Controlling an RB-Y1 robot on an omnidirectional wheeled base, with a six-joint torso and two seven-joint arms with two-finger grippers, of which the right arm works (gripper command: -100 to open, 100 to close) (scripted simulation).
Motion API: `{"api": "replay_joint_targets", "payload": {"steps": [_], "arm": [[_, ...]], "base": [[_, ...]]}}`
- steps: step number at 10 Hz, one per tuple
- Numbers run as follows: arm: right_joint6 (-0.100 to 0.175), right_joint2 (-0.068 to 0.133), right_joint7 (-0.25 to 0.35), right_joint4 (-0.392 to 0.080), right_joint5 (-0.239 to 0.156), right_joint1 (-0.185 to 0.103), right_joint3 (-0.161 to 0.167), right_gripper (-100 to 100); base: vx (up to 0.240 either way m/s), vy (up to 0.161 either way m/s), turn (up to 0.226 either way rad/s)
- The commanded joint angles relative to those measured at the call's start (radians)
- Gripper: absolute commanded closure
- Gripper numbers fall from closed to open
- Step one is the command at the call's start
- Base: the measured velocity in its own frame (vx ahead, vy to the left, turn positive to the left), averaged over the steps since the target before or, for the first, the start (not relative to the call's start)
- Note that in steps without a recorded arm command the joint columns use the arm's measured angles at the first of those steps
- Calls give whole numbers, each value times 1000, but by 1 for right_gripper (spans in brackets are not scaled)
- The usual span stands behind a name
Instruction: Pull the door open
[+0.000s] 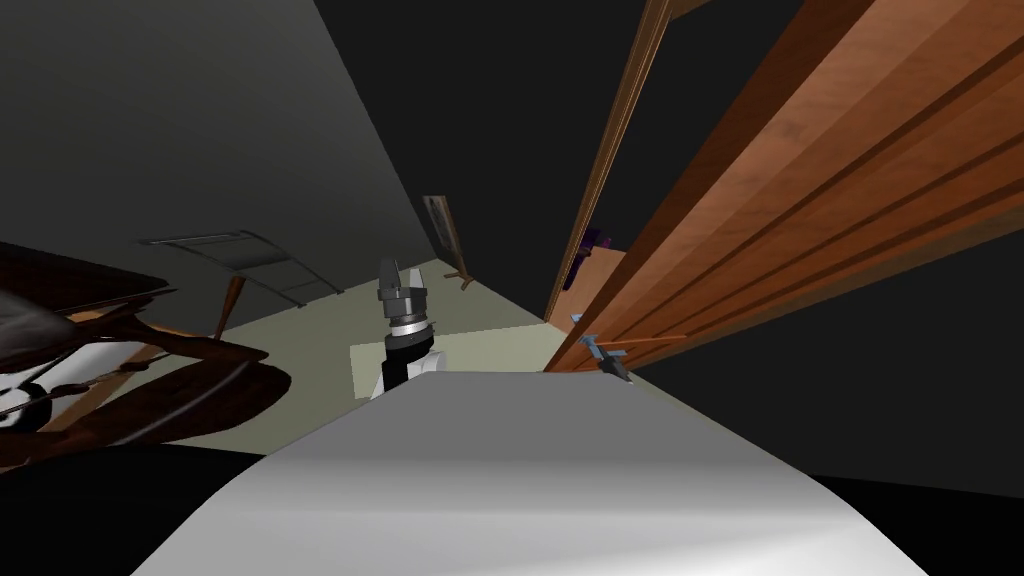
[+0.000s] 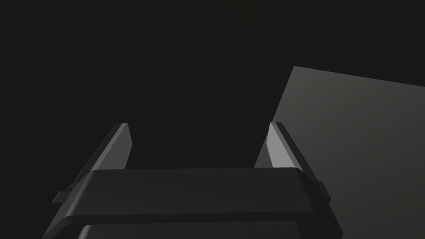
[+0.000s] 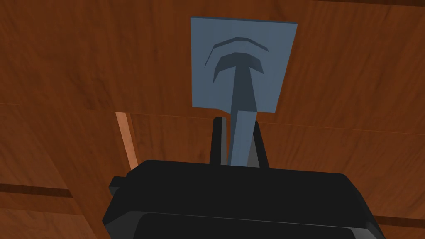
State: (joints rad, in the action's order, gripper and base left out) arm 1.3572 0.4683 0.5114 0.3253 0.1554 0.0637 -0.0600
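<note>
Head camera looks steeply down; right wrist camera closely faces the same door handle [image 3: 243, 83].

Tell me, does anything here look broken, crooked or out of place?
Nothing looks broken or spilled. The right gripper is shut on the blue-grey handle of the brown door; the left gripper is open, holding nothing. The head view's slant is only the camera's.

The right gripper [image 3: 237, 126] clamps the blue-grey lever handle [image 3: 243, 93] — one finger pressing each side — which springs from a square plate [image 3: 269, 83] on the brown wooden door [image 3: 352, 91].
</note>
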Motion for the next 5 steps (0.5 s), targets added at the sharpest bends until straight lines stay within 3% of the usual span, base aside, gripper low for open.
{"api": "replay_joint_targets", "payload": {"steps": [1, 5], "arm": [[14, 4, 0, -12, -1, 2, -1, 100], [34, 7, 1, -22, -1, 7, -1, 100]], "base": [[-201, -82, 212], [-208, -72, 180]]}}
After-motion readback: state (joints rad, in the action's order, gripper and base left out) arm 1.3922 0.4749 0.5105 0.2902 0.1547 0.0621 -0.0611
